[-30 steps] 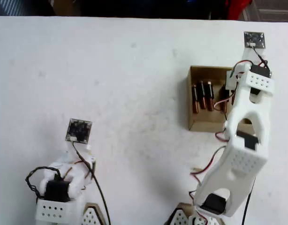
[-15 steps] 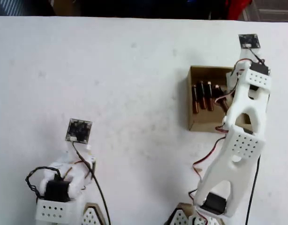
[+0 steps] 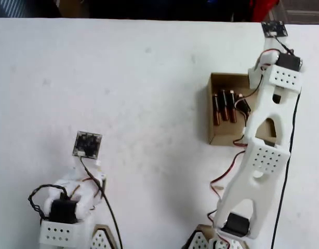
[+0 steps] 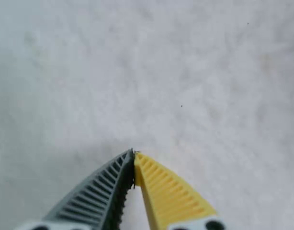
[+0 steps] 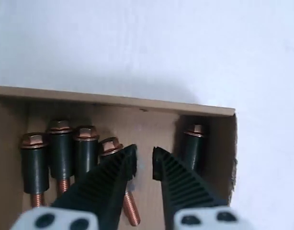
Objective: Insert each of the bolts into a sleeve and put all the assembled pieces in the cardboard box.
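Both arms are white printed plastic shells. The right arm (image 3: 263, 161) has oval cut-outs and panels dotted with rows of small holes; the left arm (image 3: 66, 207) carries the same dotted panel. Black motor blocks (image 3: 235, 224) sit in the joints. Thin red, black and white wires (image 3: 222, 171) loop beside the right arm, and a black cable (image 3: 104, 198) runs along the left. Each wrist has a small dark square camera board (image 3: 274, 29). Left fingers (image 4: 166, 191): one grey, one yellow, ribbed. Right fingers (image 5: 104, 182): both black, ribbed, on white mounts.

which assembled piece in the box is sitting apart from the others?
The lone piece by the cardboard box corner; the other four lie packed side by side, with the right gripper over the gap between.
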Tool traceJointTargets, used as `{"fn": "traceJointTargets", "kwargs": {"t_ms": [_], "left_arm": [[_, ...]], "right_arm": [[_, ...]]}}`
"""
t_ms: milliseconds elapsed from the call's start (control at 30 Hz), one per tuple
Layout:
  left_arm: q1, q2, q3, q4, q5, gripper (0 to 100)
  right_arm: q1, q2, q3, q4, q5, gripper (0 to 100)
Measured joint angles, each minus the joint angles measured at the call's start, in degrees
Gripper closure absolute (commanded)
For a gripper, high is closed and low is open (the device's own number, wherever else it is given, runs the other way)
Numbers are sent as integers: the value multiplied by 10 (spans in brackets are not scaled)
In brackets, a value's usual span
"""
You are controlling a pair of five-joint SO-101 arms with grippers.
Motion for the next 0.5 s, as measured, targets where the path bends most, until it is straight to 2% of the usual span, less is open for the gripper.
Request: {"fn": "traceJointTargets", "kwargs": {"t_ms": [233,367,500], "left_arm": [[0,0,0,0,0,976],[0,0,0,0,0,976],[0,0,0,0,0,976]], "right_arm": [[-35,0,-134,120,-4,961],[-44,0,-212,131,-62,961],[-51,0,-263,131,-82,961]]}}
